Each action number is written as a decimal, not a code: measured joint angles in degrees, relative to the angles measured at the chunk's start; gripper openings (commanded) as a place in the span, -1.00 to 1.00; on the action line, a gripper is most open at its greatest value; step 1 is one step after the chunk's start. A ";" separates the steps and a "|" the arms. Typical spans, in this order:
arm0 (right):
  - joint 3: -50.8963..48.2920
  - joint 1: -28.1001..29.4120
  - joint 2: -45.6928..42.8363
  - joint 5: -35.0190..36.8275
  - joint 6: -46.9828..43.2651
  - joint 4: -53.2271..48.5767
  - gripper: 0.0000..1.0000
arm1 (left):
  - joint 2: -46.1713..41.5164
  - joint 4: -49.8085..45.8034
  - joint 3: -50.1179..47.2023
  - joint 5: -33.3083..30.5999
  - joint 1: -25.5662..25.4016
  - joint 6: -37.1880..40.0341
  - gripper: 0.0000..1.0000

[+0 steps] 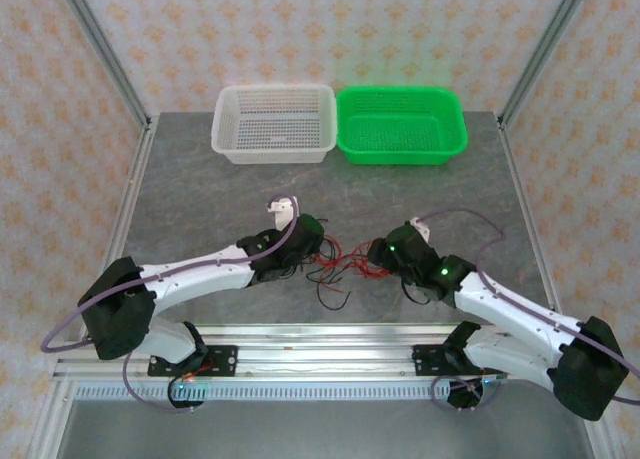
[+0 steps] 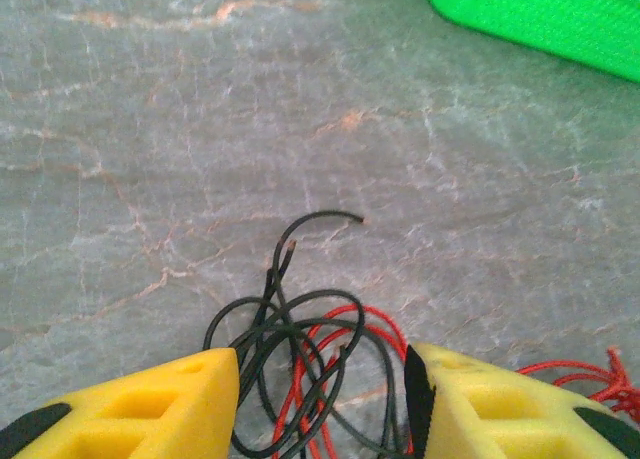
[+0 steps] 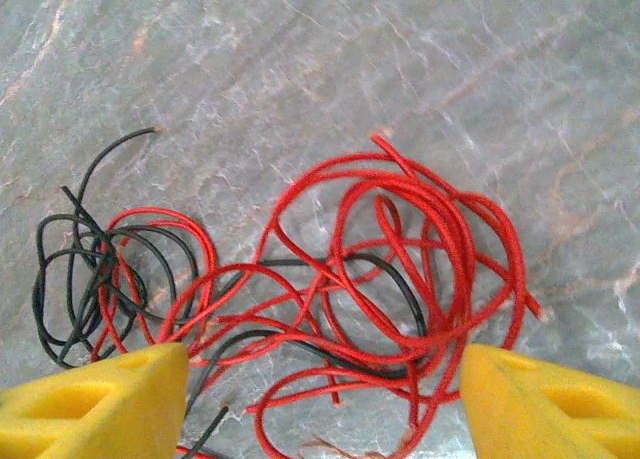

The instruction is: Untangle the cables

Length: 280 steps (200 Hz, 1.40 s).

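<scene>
Two colours of wire make up the cables (image 1: 335, 267), a loose red-and-black tangle lying on the grey marbled table (image 1: 200, 189), toward 6 o'clock of its middle in the top view. We see the left gripper (image 1: 322, 247) at the tangle's 9 o'clock edge and the right gripper (image 1: 382, 251) at its 3 o'clock edge, the two pointing at each other across the heap. In the left wrist view the yellow fingers (image 2: 180, 399) stand apart, and black loops (image 2: 272, 284) with a few red strands lie on the table in the gap between them, squeezed by neither finger; one black end (image 2: 335, 216) curls free toward 12 o'clock. In the right wrist view the fingers stand even wider apart, with the big red coils (image 3: 462, 254) spread between them and a smaller black bunch (image 3: 75, 284) off at 9 o'clock. Red and black strands cross each other in many places. We cannot tell whether either set of fingertips touches the table. At 12 o'clock on the table, well apart from the wires, a white basket (image 1: 272, 151) and a green basket (image 1: 400, 151) sit just beside each other.
</scene>
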 measured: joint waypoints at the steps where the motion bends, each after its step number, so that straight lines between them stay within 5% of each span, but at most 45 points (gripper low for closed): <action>1: 0.17 -0.04 0.17 0.00 -0.20 -0.07 0.40 | 0.07 -0.09 0.13 -0.02 0.00 0.09 -0.05; 52: 8.94 -1.09 13.94 -3.02 -9.81 -1.07 0.15 | 7.93 -0.98 5.70 2.16 0.07 4.76 -0.23; 102: 4.57 -1.09 19.50 -8.17 -7.87 6.75 -0.01 | 16.87 4.74 5.73 10.64 0.28 6.05 -0.31; 138: -1.97 -2.16 20.70 -8.09 -4.35 12.81 -0.41 | 19.08 12.09 0.04 13.62 2.25 4.72 -0.37; 173: -3.63 -5.77 20.83 -7.28 -2.91 16.17 -1.00 | 14.45 17.73 -7.13 14.19 6.75 3.04 -0.36; 207: -3.61 -8.94 20.41 -6.38 -3.15 16.55 -1.00 | 10.71 15.82 -9.75 13.64 9.75 2.80 -0.33; 238: -2.95 -9.33 18.27 -7.89 -2.71 16.52 -1.00 | 8.83 12.72 -8.76 13.60 9.68 4.17 -0.07; 280: 0.46 -9.33 12.66 -10.38 -1.99 14.84 -0.28 | 8.41 7.67 2.54 13.51 4.44 9.22 0.24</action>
